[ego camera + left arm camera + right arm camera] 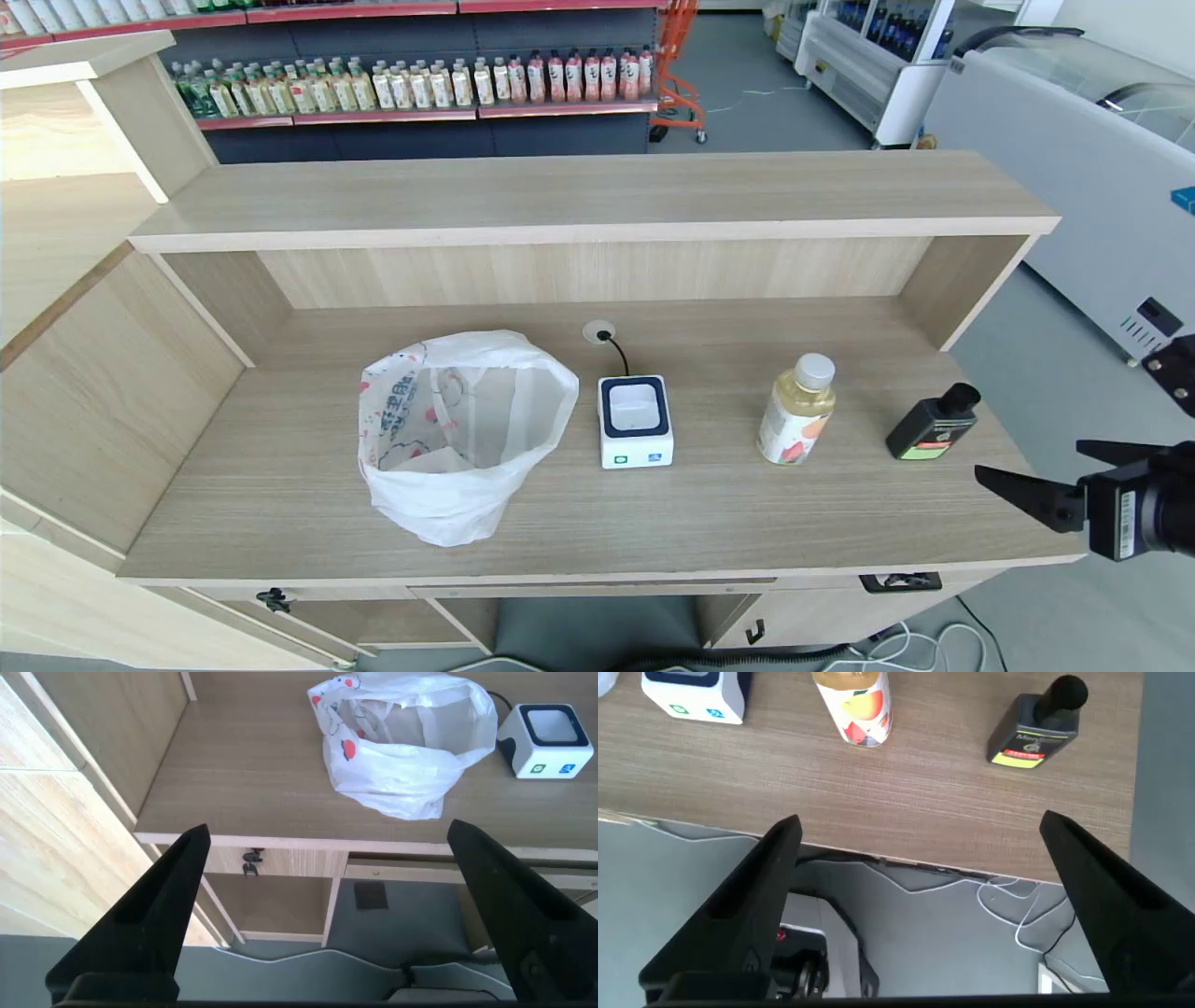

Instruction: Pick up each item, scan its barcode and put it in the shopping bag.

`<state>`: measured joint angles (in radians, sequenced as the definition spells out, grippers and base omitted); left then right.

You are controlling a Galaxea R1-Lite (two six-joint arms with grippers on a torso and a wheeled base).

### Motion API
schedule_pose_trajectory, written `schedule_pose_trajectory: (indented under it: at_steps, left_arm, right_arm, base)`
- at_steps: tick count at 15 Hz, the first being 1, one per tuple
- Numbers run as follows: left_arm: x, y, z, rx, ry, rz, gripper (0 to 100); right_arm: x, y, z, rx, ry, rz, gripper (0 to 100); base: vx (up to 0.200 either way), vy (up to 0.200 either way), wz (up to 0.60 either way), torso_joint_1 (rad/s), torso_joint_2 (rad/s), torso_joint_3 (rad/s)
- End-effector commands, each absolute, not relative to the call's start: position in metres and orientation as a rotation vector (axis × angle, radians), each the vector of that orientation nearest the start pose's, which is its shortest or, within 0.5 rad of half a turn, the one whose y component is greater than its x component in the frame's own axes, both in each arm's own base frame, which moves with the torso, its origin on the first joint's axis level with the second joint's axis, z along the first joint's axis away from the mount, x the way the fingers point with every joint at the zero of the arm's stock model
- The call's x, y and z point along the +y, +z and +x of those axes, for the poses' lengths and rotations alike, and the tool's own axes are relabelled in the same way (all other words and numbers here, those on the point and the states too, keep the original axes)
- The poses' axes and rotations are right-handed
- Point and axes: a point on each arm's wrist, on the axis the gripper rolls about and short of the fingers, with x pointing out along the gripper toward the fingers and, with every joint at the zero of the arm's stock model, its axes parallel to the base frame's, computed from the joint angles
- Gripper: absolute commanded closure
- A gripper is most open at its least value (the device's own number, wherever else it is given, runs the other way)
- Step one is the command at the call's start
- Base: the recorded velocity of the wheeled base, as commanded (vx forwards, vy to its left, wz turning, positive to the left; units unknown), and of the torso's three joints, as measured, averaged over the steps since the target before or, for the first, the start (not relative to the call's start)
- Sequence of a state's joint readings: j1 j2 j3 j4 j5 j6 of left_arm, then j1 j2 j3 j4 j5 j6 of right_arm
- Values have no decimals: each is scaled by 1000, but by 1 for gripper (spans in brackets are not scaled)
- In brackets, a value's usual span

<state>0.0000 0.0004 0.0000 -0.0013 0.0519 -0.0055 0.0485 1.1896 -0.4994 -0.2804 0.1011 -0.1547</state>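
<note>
A white shopping bag (457, 429) stands open on the wooden counter (280, 485), left of a white barcode scanner (635, 420). To the scanner's right stands an upright bottle (796, 411) of yellow drink with a white cap. Farther right stands a small black bottle (934, 425). My right gripper (1046, 471) hangs open and empty off the counter's front right corner. In the right wrist view, the right gripper (922, 826) is short of the drink bottle (854, 705) and black bottle (1036, 728). My left gripper (329, 835) is open and empty before the counter's front edge, near the bag (402, 747).
A raised back shelf (597, 201) and side walls (112, 392) box in the counter. The scanner's cable runs to a grommet (598, 330). Loose cables (1008, 905) lie on the floor below the front edge. Store shelves and freezers stand behind.
</note>
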Motion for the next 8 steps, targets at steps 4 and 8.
schedule_pose_trajectory:
  at_steps: [4,8]
  left_arm:
    - [1,76,-23,-2,52,-6,0]
    - [1,76,-23,-2,52,-6,0]
  right_arm:
    - [42,101,242,564,287,-150,0]
    - [51,83,267,478,226,-173,0]
  base:
    - [0,0,0,0,0,0]
    - [0,0,0,0,0,0]
